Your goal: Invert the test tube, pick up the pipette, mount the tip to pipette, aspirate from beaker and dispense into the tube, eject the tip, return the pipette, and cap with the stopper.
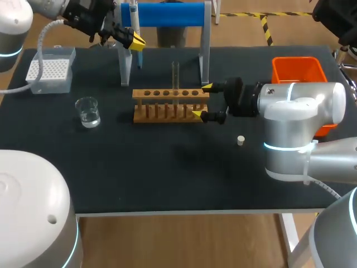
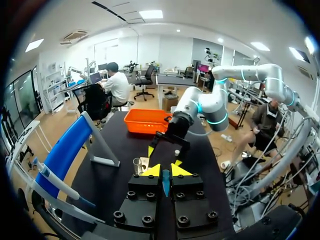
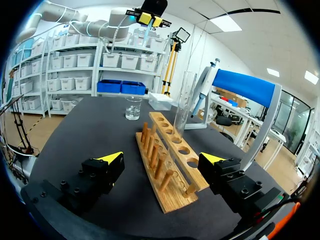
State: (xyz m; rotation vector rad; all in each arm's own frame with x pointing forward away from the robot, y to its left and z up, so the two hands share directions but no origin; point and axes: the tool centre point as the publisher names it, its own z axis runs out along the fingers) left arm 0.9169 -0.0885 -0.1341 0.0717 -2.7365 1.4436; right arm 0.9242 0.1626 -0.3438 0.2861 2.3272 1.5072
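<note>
Left claw point(image 1: 133, 40) sits closed on a slim blue object beside the hanging pipette point(image 1: 134, 17), the glass test tube point(image 1: 175, 75), upright in the wooden rack point(image 1: 167, 94), looks light, slick and breakable, best pinched gently on its bare upper length, and the right claw point(image 1: 201, 100) gapes open around the rack's end.

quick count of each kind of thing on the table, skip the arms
test tube: 1
wooden rack: 1
beaker: 1
pipette: 1
tip box: 1
stopper: 1
orange bin: 1
blue stand: 1
total: 8
</note>
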